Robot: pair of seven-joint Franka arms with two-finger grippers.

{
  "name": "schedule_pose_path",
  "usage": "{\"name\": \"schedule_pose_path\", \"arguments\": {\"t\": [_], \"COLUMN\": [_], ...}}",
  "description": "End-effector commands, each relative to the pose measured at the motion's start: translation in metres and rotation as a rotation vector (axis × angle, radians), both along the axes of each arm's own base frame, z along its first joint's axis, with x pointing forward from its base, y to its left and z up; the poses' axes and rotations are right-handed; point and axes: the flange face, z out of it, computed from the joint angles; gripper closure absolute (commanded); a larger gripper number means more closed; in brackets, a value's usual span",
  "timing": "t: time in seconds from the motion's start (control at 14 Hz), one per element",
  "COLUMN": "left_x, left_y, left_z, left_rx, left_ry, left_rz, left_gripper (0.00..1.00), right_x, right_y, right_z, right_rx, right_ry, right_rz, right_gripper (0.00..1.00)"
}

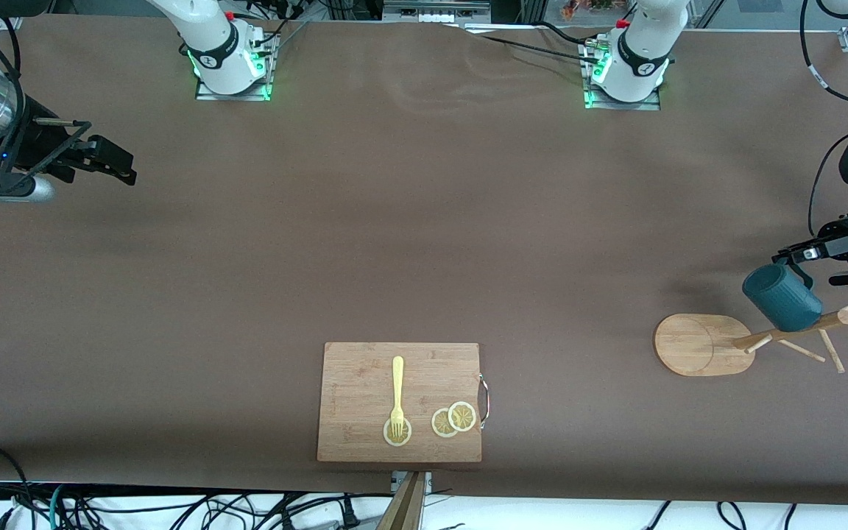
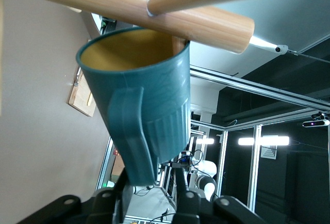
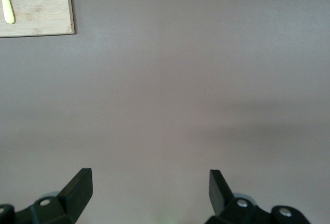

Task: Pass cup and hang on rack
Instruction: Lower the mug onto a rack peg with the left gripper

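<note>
Two white arms, black hands

You see glossy white rounded arm shells with black joint rings, each base bolted to a metal plate that glows green at its edges, a red cap near each base. Black cables trail from the bases and loop along the left arm. The right gripper point(image 3: 149, 188) shows matte black wedge fingers with silver screws; the left gripper point(image 2: 152, 190) is black too, with a blue light.
</note>
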Motion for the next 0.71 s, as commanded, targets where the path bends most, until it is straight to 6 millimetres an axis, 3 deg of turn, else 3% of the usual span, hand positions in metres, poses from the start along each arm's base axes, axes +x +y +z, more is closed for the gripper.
{"name": "schedule_pose_path", "arguments": {"t": [0.0,0.14,0.43,0.64], "left_x": [0.005,0.005,0.005,-0.009], "left_y": [0.003,0.003,0.004,0.007], "left_z": [0.002,0.005,0.013,0.016], "left_rx": [-0.022,-0.021,0.007,0.024], "left_ry": [-0.038,-0.063,-0.101,-0.094], "left_rz": [0.007,0.002,-0.043,-0.117], "left_gripper": [0.55,0.00,0.00,0.00], "right_x": [-0.003,-0.003,-0.003,-0.003], "right_y": [-0.002,-0.002,-0.002,-0.002], "right_z": [0.004,0.004,0.004,0.004], "right_rx": [0.006,0.006,0.006,0.006], "right_ry": [0.001,0.001,0.001,0.001], "right_rz": [0.006,0.006,0.006,0.006], "right_gripper": [0.00,0.00,0.00,0.00]}}
